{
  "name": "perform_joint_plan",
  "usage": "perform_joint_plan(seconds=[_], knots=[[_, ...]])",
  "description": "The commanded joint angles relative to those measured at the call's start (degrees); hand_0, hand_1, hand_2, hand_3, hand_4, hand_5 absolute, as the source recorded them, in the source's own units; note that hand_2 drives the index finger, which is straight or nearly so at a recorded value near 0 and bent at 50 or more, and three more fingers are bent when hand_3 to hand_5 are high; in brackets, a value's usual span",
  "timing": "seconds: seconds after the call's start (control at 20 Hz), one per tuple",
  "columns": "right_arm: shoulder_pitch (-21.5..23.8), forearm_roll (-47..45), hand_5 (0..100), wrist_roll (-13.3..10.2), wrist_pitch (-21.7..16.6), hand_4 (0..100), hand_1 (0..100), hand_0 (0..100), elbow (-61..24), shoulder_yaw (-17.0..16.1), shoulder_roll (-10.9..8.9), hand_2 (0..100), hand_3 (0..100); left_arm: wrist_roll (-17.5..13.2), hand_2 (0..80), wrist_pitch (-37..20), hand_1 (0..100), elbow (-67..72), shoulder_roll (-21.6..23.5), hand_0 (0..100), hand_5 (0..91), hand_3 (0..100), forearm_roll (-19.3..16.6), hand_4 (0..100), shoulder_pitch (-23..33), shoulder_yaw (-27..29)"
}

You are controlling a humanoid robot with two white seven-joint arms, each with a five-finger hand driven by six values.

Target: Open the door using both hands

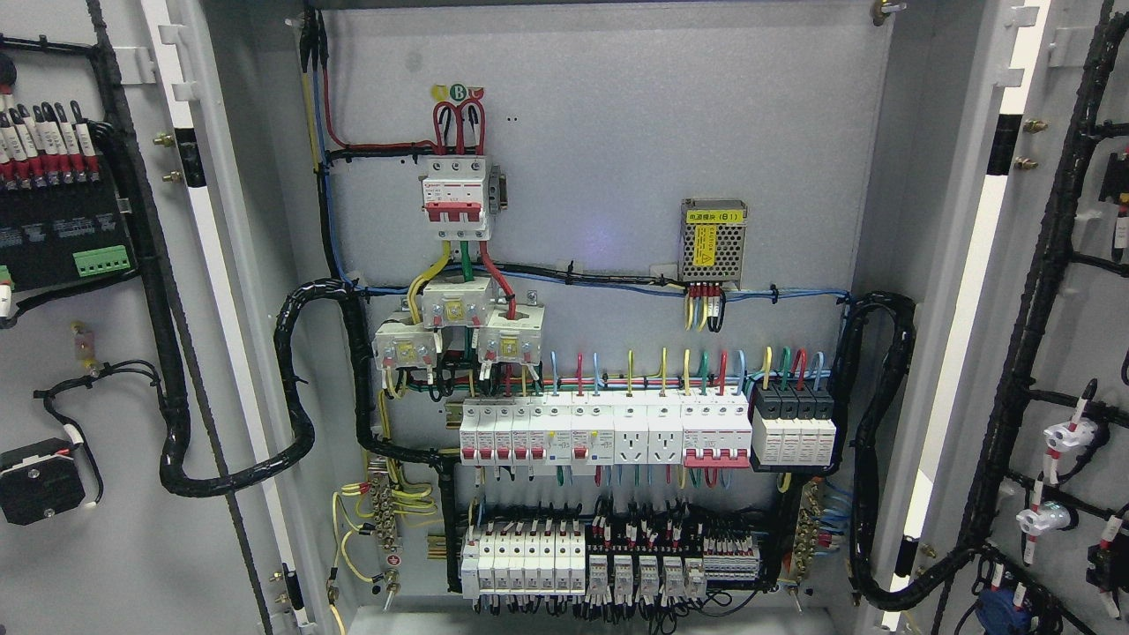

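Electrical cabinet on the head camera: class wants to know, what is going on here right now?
Nothing is being handled at this moment: neither robot hand shows in the head view. The electrical cabinet stands with both doors swung wide, the left door and the right door turned so their inner wiring faces the camera. Inside, the back panel carries a red-handled main breaker, a mesh-cased power supply and rows of smaller breakers. The opening looks done.

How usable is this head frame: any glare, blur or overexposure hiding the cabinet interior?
Head view: sharp and evenly lit; a faint bluish glare spot on the back panel; the gap beside the right door is blown out white; small labels on the lower breaker row are too fine to read; no robot hand shows.
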Motion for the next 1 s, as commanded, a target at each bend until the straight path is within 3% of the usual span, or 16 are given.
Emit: perform_joint_plan(seconds=[0.0, 0.45, 0.7, 0.95], knots=[[0.5, 0.0, 0, -0.1, -0.1, 0, 0, 0, -4.5, 2.9, -0.26, 0, 0, 0.0, 0.0, -1.2, 0, -4.2, 0.5, 0, 0.0, 0, 1.3, 4, 1.9, -2.0], [0.4, 1.2, 0, -0.3, -0.1, 0, 0, 0, -6.3, 11.7, -0.79, 0, 0, 0.0, 0.0, -1.5, 0, -8.2, 1.6, 0, 0.0, 0, 2.7, 4, 3.9, -3.7], [1.4, 4.8, 0, -0.6, -0.2, 0, 0, 0, -6.1, 15.4, -0.35, 0, 0, 0.0, 0.0, -6.5, 0, -9.6, 2.3, 0, 0.0, 0, 2.8, 4, 5.2, -9.4], [3.6, 6.8, 0, -0.8, -0.4, 0, 0, 0, -6.1, 18.4, 0.71, 0, 0, -0.1, 0.0, -8.0, 0, -10.2, 2.3, 0, 0.0, 0, 2.4, 4, 7.4, -14.5]])
